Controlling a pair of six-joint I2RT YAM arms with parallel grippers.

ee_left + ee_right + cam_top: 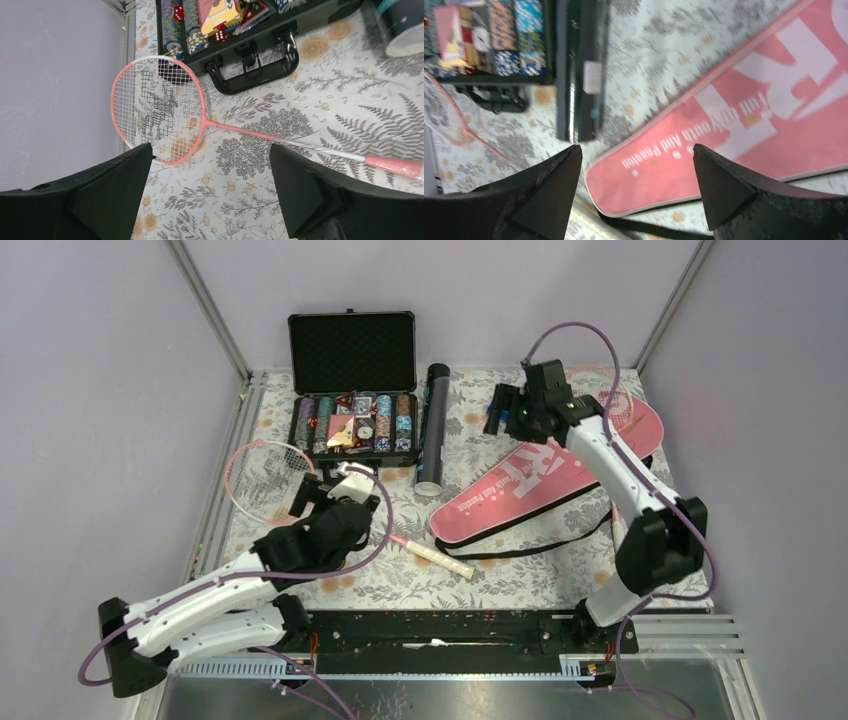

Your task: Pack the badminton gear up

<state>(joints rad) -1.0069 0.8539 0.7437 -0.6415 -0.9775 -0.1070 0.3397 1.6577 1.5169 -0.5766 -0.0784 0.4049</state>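
An open black case point(352, 350) of poker chips point(312, 423) sits at the back of the fern-printed tablecloth point(530, 580)

The left arm point(200, 600) and right arm point(610, 455) wear white shells between black joint housings; a purple cable point(575, 326) loops along each. Jaws are matte black wedges.

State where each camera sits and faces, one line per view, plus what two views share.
Top external: fixed above and behind the bases, looking down on the table; both arms show.
Left wrist: on the left arm, looking down past the open left pincer at a racket and the chip case.
Right wrist: on the right arm, looking down past the open right pincer at the pink cover and black tube.
Shared: both wrist views show the chip case.
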